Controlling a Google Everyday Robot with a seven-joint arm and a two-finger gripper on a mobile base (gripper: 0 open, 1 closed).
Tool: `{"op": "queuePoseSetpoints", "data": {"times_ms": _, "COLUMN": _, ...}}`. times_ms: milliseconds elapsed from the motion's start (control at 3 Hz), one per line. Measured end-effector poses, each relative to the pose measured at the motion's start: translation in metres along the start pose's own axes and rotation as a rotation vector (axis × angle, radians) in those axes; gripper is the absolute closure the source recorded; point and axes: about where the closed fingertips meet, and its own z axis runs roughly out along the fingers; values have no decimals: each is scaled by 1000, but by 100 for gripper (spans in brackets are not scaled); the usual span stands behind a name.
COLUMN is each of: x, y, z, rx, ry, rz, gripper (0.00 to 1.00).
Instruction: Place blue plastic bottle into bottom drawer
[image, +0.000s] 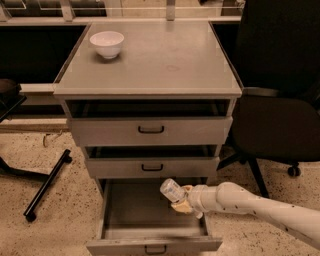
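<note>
The bottom drawer (150, 231) of the grey cabinet is pulled wide open, and what shows of its inside is bare. My gripper (181, 201) reaches in from the right on a white arm and is shut on the blue plastic bottle (172, 190). The bottle is tilted, its top end pointing up and left. It hangs above the right rear part of the open drawer, just below the front of the middle drawer (151, 167).
A white bowl (106, 43) stands on the cabinet top (165, 60) at the back left. The top drawer (150, 130) is slightly open. A black office chair (280, 115) stands to the right. A black chair base (45, 185) lies on the floor at left.
</note>
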Motion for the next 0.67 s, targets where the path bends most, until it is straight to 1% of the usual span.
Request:
{"op": "queuePoseSetpoints", "data": {"times_ms": 333, "x": 39, "y": -11, "z": 40, "rx": 10, "ry": 19, "rz": 16, "gripper": 100}}
{"op": "queuePoseSetpoints", "data": {"times_ms": 667, "x": 97, "y": -17, "z": 89, "rx": 27, "ry": 70, "rz": 56, "gripper": 100}}
